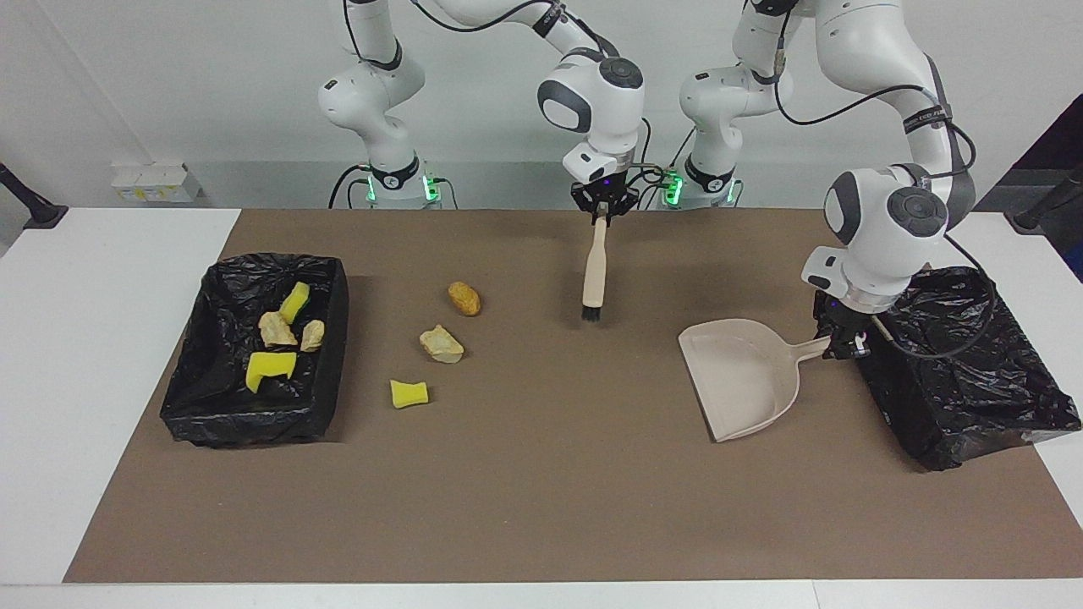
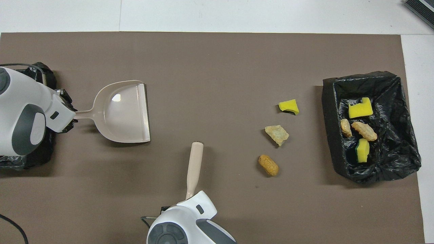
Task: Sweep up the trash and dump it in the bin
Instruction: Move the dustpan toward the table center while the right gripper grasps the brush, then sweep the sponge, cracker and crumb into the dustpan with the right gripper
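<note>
Brown mat over a white table [image 1: 101, 355], and I've got both tools in hand. My right gripper [image 1: 601, 205] is clamped on the brush [image 1: 594, 269] handle, brush hanging bristles-down over the mat's middle. Three scraps of trash lie loose: brown lump [image 1: 464, 298], beige lump [image 1: 441, 344], yellow chunk [image 1: 409, 393]. They sit in a slanting row toward the right arm's end, just beside the bin [image 1: 326, 338], which holds four more. The left gripper [image 1: 838, 345] is closed on the dustpan [image 1: 744, 381] handle, well apart toward the left arm's end, mouth facing the scraps. The brush is nearer them; I'd judge both tools need to travel that way.
</note>
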{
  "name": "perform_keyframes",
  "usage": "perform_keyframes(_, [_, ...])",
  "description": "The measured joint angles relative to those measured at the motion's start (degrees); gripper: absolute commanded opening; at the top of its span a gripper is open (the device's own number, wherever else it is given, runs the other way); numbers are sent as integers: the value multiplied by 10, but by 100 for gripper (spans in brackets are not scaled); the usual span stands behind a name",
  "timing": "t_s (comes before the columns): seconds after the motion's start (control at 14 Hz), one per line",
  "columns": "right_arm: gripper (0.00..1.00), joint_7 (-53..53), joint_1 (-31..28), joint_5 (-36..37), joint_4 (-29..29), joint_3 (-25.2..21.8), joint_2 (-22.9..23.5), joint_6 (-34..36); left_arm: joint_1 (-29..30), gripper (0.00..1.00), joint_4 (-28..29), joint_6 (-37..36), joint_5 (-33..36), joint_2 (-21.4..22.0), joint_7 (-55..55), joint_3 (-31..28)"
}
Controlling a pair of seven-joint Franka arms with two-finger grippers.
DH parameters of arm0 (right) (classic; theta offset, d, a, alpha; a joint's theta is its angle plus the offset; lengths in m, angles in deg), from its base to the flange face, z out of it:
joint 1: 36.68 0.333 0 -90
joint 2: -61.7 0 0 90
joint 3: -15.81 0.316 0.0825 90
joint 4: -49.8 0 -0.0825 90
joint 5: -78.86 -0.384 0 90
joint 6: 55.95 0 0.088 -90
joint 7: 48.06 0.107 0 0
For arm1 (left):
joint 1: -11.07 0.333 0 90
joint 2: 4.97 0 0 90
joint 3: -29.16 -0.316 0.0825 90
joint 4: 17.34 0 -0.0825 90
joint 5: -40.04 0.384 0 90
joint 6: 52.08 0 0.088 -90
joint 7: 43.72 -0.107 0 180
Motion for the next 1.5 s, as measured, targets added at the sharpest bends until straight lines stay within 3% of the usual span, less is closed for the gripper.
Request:
perform_keyframes(0.29, [0, -104, -90, 1, -8, -2, -91, 118, -40, 0, 0, 2, -1, 0, 35, 1])
perform_keyframes(0.43, [0, -154, -128, 11, -45, -3, -122, 130, -62, 0, 2, 1, -1, 0, 62, 2])
perform_keyframes(0.79, [0, -243, -194, 31, -186, -3, -187, 125, -97, 0, 10, 0, -2, 3, 104, 3])
perform_keyframes(1.07, [0, -248, -226, 31, -284, -2, -256, 109, -124, 0, 30, 0, -2, 18, 143, 3])
perform_keyframes(1.29, [0, -248, -252, 20, -318, -3, -279, 85, -148, 0, 48, 0, -2, 30, 171, 3])
perform_keyframes(1.5, [0, -245, -223, -22, -325, 4, -266, 17, -178, 0, 71, 0, -2, 46, 204, 3])
